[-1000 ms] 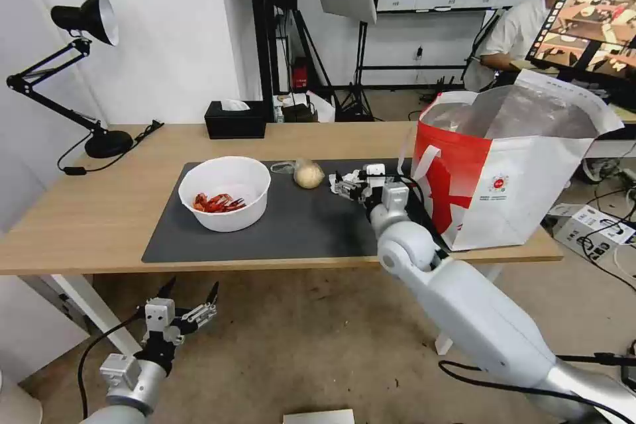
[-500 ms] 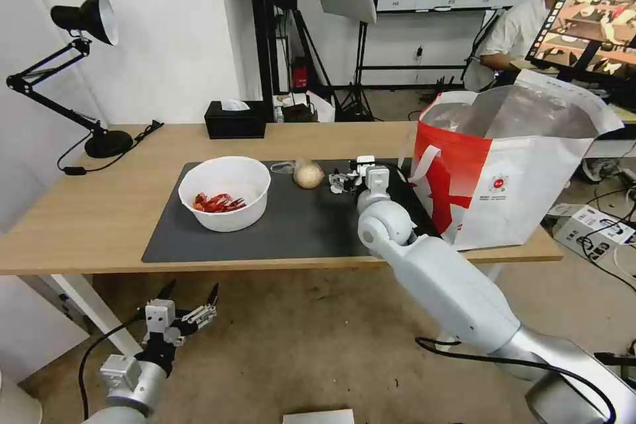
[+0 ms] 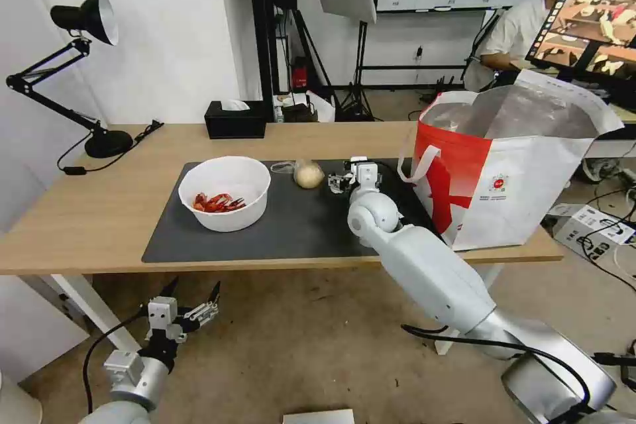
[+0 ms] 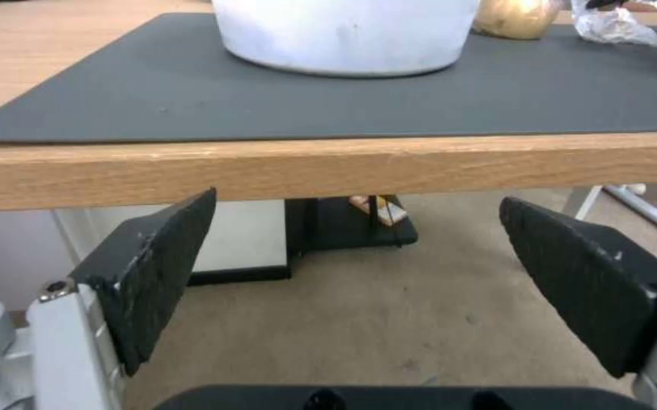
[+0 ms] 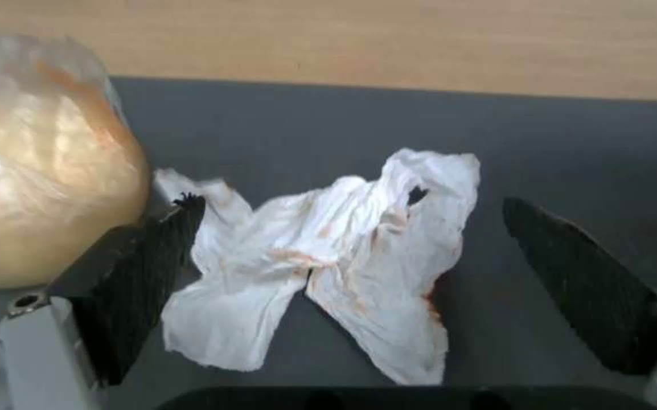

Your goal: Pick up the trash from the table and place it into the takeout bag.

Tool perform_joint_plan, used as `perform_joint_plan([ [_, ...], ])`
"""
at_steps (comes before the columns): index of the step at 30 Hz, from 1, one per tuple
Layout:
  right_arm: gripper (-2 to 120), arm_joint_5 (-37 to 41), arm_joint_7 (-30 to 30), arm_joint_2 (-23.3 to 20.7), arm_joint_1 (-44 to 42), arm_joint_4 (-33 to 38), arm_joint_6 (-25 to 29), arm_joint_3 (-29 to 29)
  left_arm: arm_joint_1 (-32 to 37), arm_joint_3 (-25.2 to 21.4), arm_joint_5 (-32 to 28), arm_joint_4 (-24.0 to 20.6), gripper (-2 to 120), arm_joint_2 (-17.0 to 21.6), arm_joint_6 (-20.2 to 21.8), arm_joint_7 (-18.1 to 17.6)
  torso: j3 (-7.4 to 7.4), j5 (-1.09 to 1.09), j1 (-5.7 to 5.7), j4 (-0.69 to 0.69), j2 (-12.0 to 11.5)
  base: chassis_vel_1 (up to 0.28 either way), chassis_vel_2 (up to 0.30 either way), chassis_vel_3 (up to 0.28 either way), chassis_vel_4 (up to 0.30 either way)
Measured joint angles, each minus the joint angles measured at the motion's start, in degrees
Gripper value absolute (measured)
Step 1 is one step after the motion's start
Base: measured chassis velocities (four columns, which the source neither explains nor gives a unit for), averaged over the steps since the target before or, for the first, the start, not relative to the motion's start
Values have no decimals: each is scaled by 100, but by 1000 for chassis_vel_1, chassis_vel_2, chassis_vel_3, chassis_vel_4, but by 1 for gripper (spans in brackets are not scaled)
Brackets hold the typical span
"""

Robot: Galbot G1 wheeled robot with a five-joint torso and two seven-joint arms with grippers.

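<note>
since a second ago the right gripper (image 5: pixel 344 267) has slid closer to the bun (image 3: pixel 309 175), jaws wide around the tissue (image 5: pixel 328 250) on the mat. bowl (image 3: pixel 225 193) and bun still wait; left gripper (image 3: pixel 189 301) idles wide in front of the table (image 3: pixel 79 212).

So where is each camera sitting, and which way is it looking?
Head view: on the robot's head, facing forward and down at the table; both arms show, left gripper low, right gripper over the mat.
Left wrist view: in front of the table's edge, facing the white bowl; its black fingers show, spread.
Right wrist view: looking down at the crumpled tissue between its open fingers.
Shared: both wrist views catch the bagged bun and tissue.
</note>
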Motion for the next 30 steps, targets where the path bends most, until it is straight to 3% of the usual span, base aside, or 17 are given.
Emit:
perform_joint_plan([
  [14,100,-21,-309,246,247,-600,-336,85,-39,27,-58,-16,100,83,-1,12,0,0,0,0,0,0,0,0,0],
  [29,100,3,-388,287,297,-650,-351,94,-14,30,-60,-52,100,87,-1,10,0,0,0,0,1,0,0,0,0],
  [30,94,11,-389,286,291,-639,-350,94,-10,30,-60,-56,100,87,-1,10,0,0,0,0,1,0,0,0,0],
])
